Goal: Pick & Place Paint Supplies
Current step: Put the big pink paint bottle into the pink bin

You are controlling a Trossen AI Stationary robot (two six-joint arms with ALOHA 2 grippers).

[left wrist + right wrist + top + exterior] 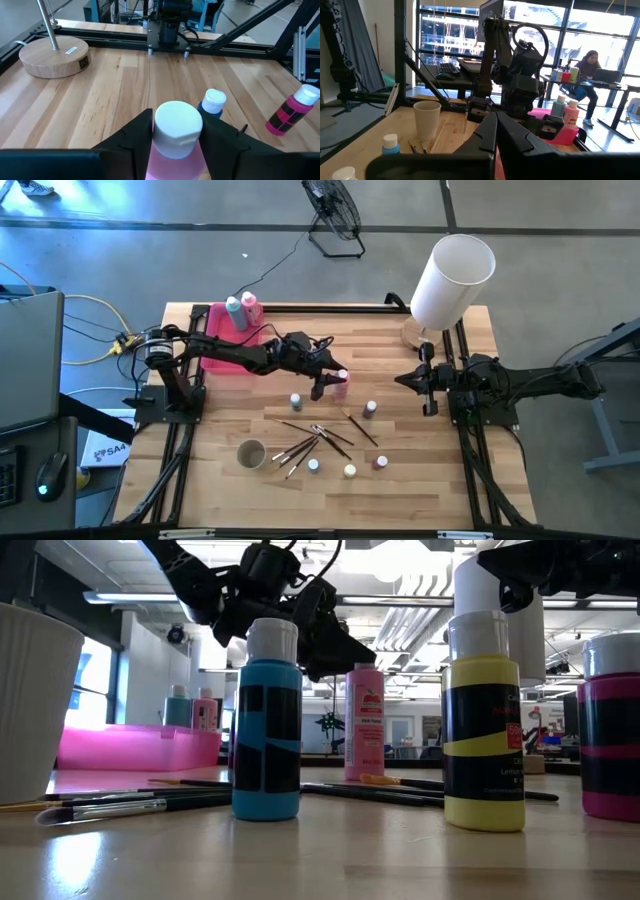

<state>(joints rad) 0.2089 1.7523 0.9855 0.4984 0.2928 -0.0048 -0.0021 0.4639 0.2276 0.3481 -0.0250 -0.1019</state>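
I see the wooden table filling the middle of the high view, with the white lampshade at its upper right and the pink tray at upper left. Two bottles, one teal and one pink, stand at the tray's top edge.

My left arm reaches from the left edge across the tray to frame centre. The left gripper has its fingers part-way open, one on each side of a pink bottle, close against its white cap; I cannot tell whether they are gripping yet. That bottle stands upright on the table, well to the right of the tray.

My right arm waits at centre right, and the right gripper is closed and empty.

A white cup sits lower left of centre. Brushes lie scattered beside it, and small pots stand around them.
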